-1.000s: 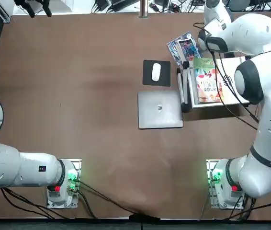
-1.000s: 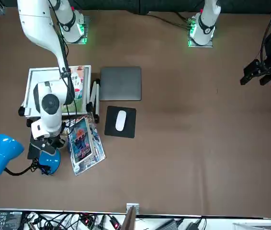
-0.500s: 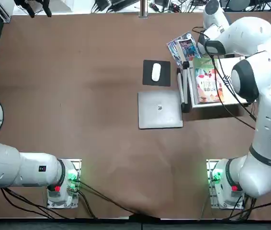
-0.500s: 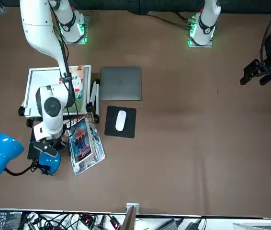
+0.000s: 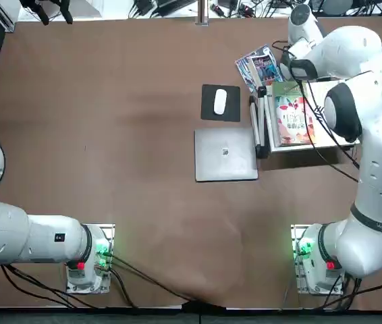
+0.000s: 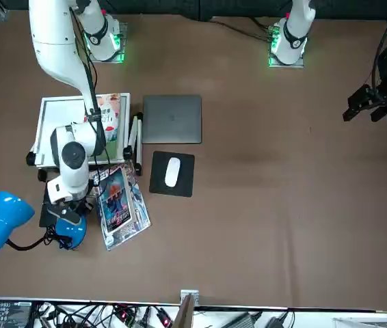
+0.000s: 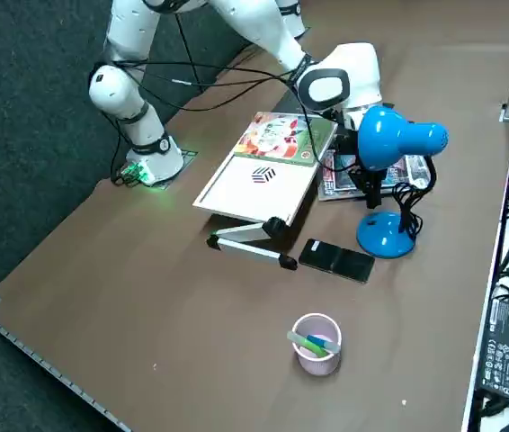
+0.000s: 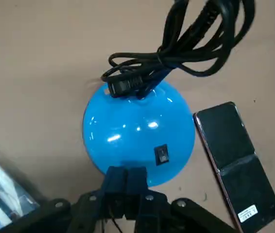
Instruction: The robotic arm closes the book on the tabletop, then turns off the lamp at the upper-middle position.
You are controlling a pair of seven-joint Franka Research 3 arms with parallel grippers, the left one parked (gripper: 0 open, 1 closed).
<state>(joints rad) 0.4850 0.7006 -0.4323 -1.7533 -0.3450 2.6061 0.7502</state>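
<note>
While its black fingers press together, right gripper [image 8: 126, 171] over lamp's glossy round blue base [image 8: 138, 131].

robotic arm [image 7: 277, 36]: arched over the worktop [image 7: 191, 333] | book [image 7: 281, 139]: closed, green-and-red cover up, on a white stand [image 7: 250, 189] | lamp [image 7: 403, 139]: blue head raised over its round base | black phone [image 7: 336, 260]: flat, between stand and lamp base | cup [image 7: 317, 346]: upright, pens inside

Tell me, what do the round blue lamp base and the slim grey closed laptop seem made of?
The round blue lamp base looks like glossy plastic, given its sharp highlights; painted metal is possible. The slim grey laptop seems matte metal, from its even sheen.
</note>
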